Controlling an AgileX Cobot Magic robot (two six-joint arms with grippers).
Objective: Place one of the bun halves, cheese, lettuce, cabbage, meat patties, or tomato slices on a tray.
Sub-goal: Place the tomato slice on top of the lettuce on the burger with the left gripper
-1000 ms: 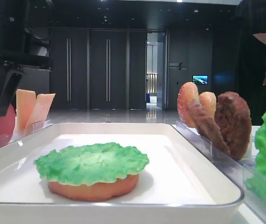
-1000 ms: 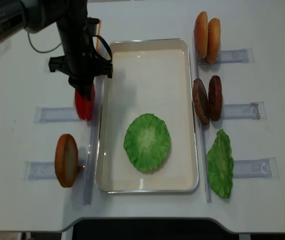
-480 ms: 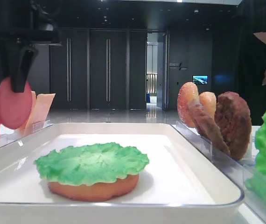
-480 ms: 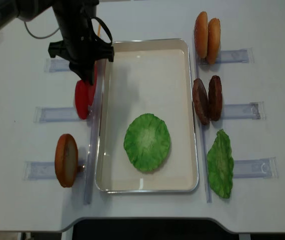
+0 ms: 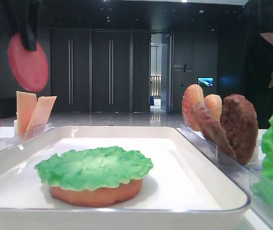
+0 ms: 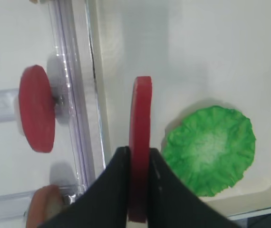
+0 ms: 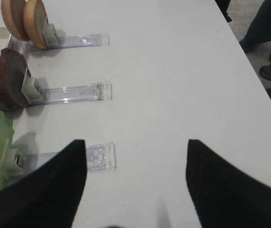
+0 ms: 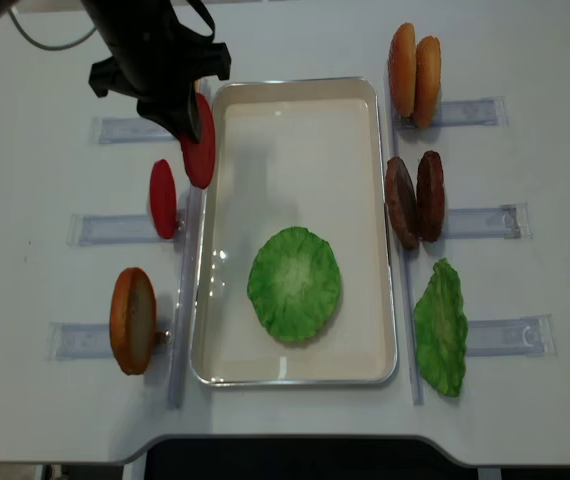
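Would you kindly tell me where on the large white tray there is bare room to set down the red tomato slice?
The large white rectangular tray is bare across its far half, between its far rim and the green ruffled lettuce leaf. Narrow bare strips flank the leaf. The near half is crowded: the leaf covers a tan bun half. The left gripper holds the red tomato slice above the tray's left rim.

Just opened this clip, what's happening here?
The left gripper holds one tomato slice edge-on in its shut fingers, lifted above the left rim of the white tray. A lettuce leaf already tops a bun half in the tray. Another tomato slice waits in its holder. The right gripper hangs open and empty.
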